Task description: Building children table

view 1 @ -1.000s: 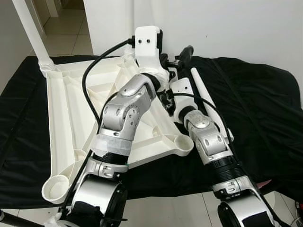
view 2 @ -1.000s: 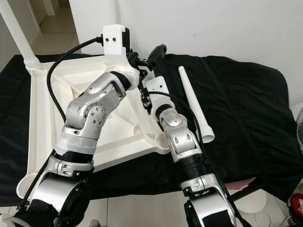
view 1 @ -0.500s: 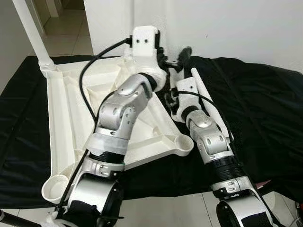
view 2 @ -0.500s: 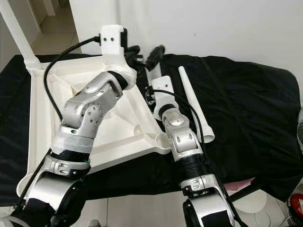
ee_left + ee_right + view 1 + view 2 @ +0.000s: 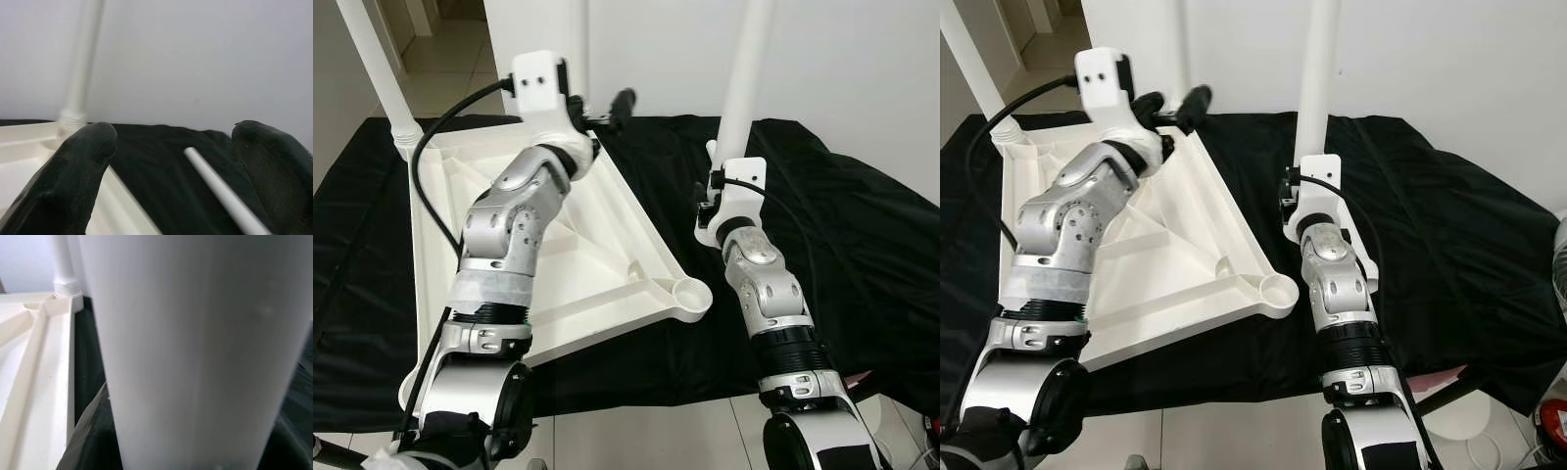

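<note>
- The white tabletop (image 5: pixel 587 245) was seen lying upside down on a black cloth (image 5: pixel 842 235), ribs upward, with two white legs (image 5: pixel 372 69) already standing in its far left and far right corner sockets.
- A third leg (image 5: pixel 744 69) was held upright over the cloth by the right claw (image 5: pixel 717 186), just beside the tabletop's right edge (the fingers were pinched on its lower end).
- The left claw (image 5: pixel 602 108) was held above the tabletop's far edge, its fingers (image 5: pixel 73 171) spread and gripping nothing.
</note>
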You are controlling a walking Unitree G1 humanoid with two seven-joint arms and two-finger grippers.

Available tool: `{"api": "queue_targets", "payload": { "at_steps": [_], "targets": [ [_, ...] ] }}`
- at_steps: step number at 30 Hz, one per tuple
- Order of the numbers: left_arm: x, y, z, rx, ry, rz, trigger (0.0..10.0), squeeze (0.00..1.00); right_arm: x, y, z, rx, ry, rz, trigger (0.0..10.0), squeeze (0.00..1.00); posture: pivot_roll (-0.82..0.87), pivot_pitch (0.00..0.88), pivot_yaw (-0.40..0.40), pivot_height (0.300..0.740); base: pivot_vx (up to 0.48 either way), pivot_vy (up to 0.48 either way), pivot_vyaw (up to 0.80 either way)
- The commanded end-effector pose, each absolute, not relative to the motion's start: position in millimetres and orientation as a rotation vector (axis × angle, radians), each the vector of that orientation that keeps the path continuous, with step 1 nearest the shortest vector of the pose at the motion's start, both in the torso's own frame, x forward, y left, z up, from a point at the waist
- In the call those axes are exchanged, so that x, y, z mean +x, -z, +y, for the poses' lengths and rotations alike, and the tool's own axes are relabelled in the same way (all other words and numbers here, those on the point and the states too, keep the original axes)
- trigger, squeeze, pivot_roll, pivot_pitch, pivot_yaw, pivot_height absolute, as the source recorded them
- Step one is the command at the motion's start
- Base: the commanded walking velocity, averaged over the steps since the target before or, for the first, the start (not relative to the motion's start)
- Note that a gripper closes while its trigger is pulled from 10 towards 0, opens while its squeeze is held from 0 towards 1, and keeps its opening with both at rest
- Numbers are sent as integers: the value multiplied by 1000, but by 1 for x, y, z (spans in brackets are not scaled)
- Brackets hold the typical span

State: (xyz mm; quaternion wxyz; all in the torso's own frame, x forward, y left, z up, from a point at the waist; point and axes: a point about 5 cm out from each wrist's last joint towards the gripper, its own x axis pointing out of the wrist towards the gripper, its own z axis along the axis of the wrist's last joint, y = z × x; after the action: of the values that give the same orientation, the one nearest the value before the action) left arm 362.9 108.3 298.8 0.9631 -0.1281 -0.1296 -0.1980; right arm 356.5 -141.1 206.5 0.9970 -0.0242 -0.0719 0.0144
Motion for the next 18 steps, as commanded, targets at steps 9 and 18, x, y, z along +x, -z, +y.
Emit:
{"api": "queue_targets", "payload": {
  "at_steps": [9, 18],
  "targets": [
    [361, -234, 129, -164, 220, -102, 10000, 0, 335, -201, -154, 18, -53, -248, 10000, 0, 41, 50, -45, 740, 0, 0, 0],
    [356, -224, 144, -83, 116, -153, 10000, 0, 326, -196, -157, 13, -93, -283, 10000, 0, 47, 56, -44, 740, 0, 0, 0]
  ]
}}
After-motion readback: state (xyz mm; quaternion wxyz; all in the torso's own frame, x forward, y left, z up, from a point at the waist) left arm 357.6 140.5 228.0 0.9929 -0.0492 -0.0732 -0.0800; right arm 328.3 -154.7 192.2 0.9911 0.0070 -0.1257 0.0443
